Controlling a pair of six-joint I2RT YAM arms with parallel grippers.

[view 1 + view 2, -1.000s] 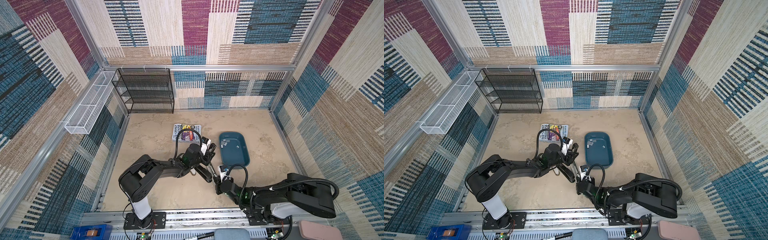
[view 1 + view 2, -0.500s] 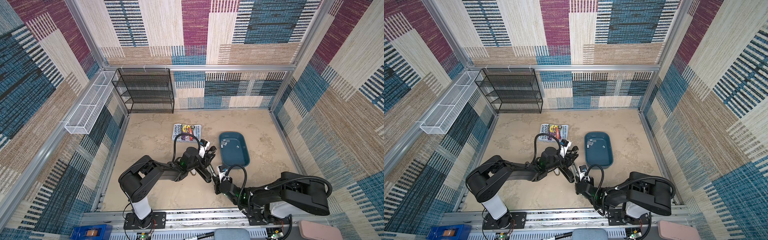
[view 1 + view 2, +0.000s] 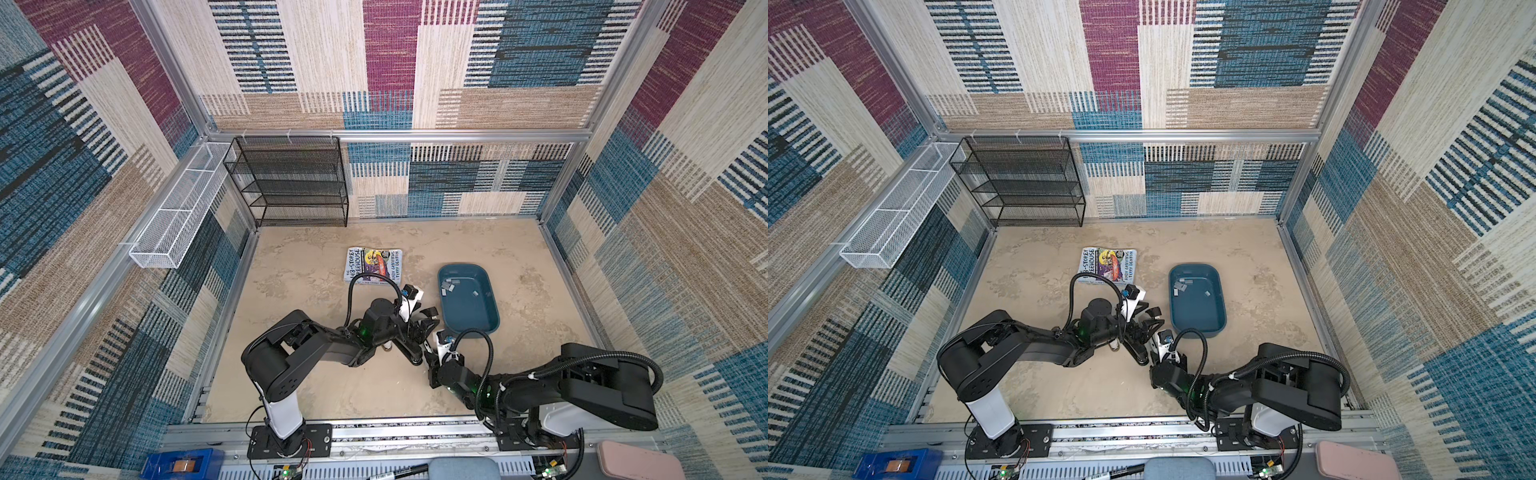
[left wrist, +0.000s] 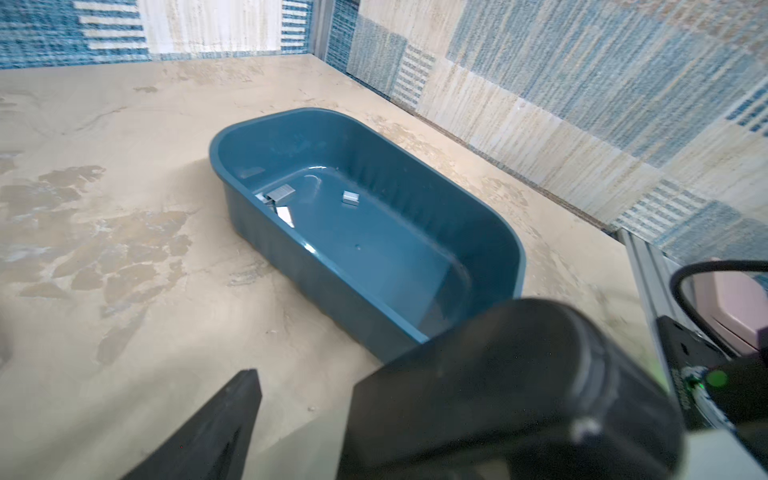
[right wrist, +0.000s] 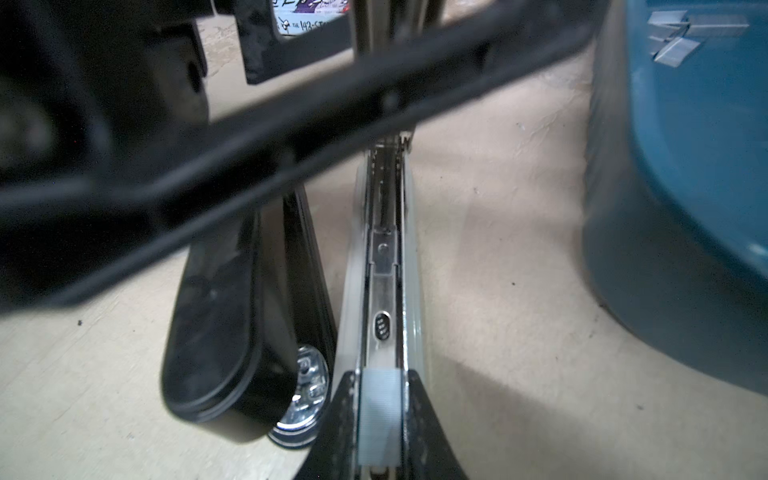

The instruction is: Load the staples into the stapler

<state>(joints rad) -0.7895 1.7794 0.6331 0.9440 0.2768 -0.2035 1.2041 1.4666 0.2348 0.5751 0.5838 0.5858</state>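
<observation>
Your beige mottled tabletop (image 3: 332,395) fills the floor of the cell. A black wire-mesh shelf rack (image 3: 291,183) stands against the back wall, and a long white wire basket (image 3: 178,212) hangs on the left wall. A blue oval plastic tub (image 3: 469,316) sits right of centre, with a colourful paperback book (image 3: 374,266) lying flat to its left, apart from it. Both arms meet just in front of the tub's near left corner. Your left hand (image 3: 420,328) is released: in the left wrist view one finger (image 4: 232,419) stands far to the side with bare tabletop next to it and nothing against it. Your right hand (image 5: 380,415) is clenched on the near end of the stapler (image 5: 382,270). The stapler lies swung apart on the tabletop near the tub, with bare surface between them: a chrome magazine rail with pale sides, and a glossy black body beside it. The staples (image 4: 280,193), a few small flat silver-grey metal strips, lie loose on the bottom of the tub towards its far end, one of them a little apart from the others. You cannot tell whether any sit in the rail.
</observation>
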